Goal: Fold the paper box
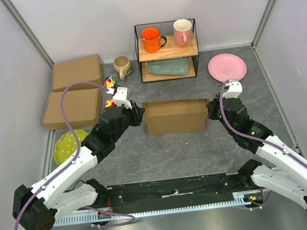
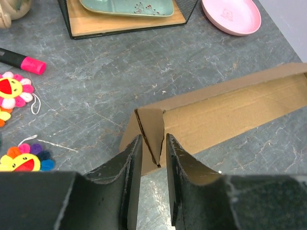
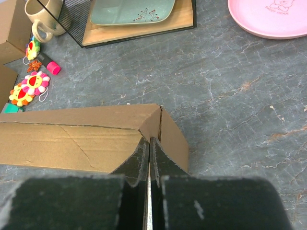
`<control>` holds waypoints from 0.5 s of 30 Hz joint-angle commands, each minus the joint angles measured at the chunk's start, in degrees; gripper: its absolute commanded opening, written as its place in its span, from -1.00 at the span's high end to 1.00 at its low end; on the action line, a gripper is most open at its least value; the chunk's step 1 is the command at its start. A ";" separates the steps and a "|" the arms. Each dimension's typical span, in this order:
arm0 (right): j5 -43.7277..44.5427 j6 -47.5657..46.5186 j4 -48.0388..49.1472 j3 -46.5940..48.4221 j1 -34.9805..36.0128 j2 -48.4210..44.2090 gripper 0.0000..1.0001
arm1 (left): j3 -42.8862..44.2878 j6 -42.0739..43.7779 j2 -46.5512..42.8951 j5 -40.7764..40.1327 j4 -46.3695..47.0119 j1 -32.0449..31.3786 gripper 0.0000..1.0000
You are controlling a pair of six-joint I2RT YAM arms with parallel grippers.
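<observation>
The paper box (image 1: 175,116), plain brown cardboard, stands partly folded at the table's middle, its long walls upright. My left gripper (image 1: 140,116) is at its left end. In the left wrist view the gripper (image 2: 153,140) is open, and the box's (image 2: 230,110) upright corner flap (image 2: 152,128) stands in the gap between the fingers (image 2: 133,158). My right gripper (image 1: 211,109) is at the right end. In the right wrist view that gripper (image 3: 149,142) is shut, its tips against the corner seam of the box (image 3: 72,139).
Two other flat brown boxes (image 1: 76,73) (image 1: 72,108) lie at the back left. A wire rack (image 1: 168,50) holds an orange mug (image 1: 151,39), a pink mug (image 1: 182,32) and a teal tray (image 1: 168,67). Around it: pink plate (image 1: 226,67), beige mug (image 1: 122,66), green plate (image 1: 67,146), flower toys (image 2: 12,91).
</observation>
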 commanded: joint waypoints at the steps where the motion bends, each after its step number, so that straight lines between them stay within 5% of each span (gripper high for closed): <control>1: -1.89 0.51 -8.34 -0.71 0.25 1.79 1.00 | 4.29 3.84 1.35 -0.70 0.10 1.00 0.33; 9: -2.42 0.69 -8.43 -1.15 0.16 1.71 1.00 | 5.96 4.98 3.55 0.44 0.36 1.79 0.43; 15: -2.51 0.69 -8.43 -1.06 0.16 1.79 1.00 | 6.05 5.25 4.08 1.76 0.54 1.88 0.87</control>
